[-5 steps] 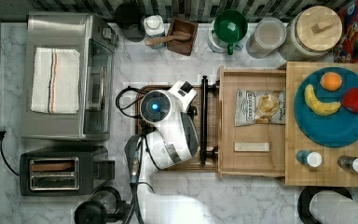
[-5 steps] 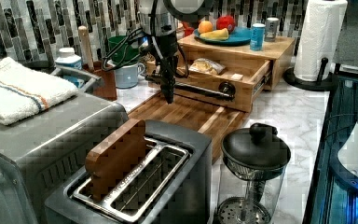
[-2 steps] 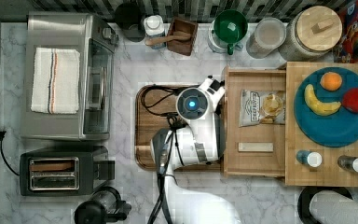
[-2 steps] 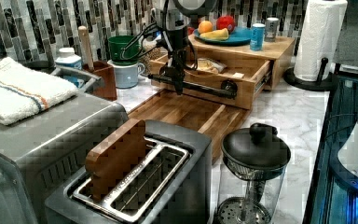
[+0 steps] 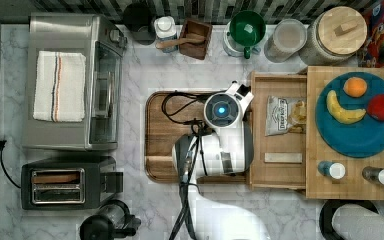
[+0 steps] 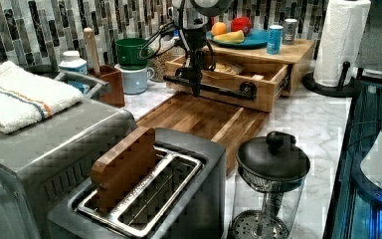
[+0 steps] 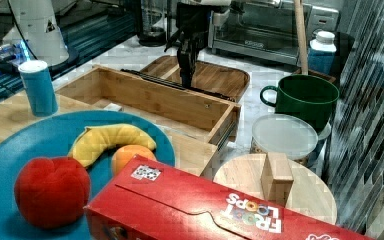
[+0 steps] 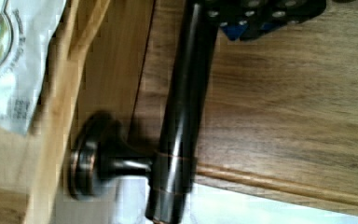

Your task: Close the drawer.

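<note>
Where the top view puts the arm over the drawer (image 5: pixel 280 165) front, cannot see handle or gripper from above. Drawer pulled out from under the cabinet top (image 5: pixel 355 187) toward the cutting board (image 5: pixel 162 135), still open. Left view gives what the top view lacks: gripper (image 6: pixel 196 89) pointing down at the black bar handle (image 6: pixel 219 88), just on the cutting-board side of it. Right view: gripper (image 7: pixel 186 75) seen from behind the drawer, tip dropping below the drawer's front wall, so contact with handle hidden. Wrist view: handle (image 8: pixel 179 121) close up, one mount post joining the drawer front, snack bag (image 8: pixel 9 56) inside the drawer, cutting board beneath. Fingertips cut off at frame edge; claw together. Top view alone shows drawer contents: part of snack bag and a small pale block (image 5: pixel 283 157).
</note>
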### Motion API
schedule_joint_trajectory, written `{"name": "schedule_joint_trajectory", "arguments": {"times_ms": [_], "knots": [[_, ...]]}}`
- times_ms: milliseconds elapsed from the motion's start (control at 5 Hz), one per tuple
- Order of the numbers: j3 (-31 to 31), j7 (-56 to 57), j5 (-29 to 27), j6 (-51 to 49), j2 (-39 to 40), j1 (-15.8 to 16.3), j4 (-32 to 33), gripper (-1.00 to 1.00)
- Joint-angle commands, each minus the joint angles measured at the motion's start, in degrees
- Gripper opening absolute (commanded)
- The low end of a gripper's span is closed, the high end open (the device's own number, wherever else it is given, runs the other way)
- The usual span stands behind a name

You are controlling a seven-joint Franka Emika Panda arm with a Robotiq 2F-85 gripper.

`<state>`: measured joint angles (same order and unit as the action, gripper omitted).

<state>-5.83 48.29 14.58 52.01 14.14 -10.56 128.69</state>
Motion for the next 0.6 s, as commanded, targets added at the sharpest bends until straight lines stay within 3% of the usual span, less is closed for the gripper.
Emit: {"name": "schedule_joint_trajectory", "arguments": {"times_ms": [200, 600], "knots": [[6.01, 15.13, -2.21, 1.13, 2.67, -10.39, -10.0, -1.0], [6.01, 21.46, -5.53, 2.83, 5.0, -16.25, -12.58, -1.0]]}}
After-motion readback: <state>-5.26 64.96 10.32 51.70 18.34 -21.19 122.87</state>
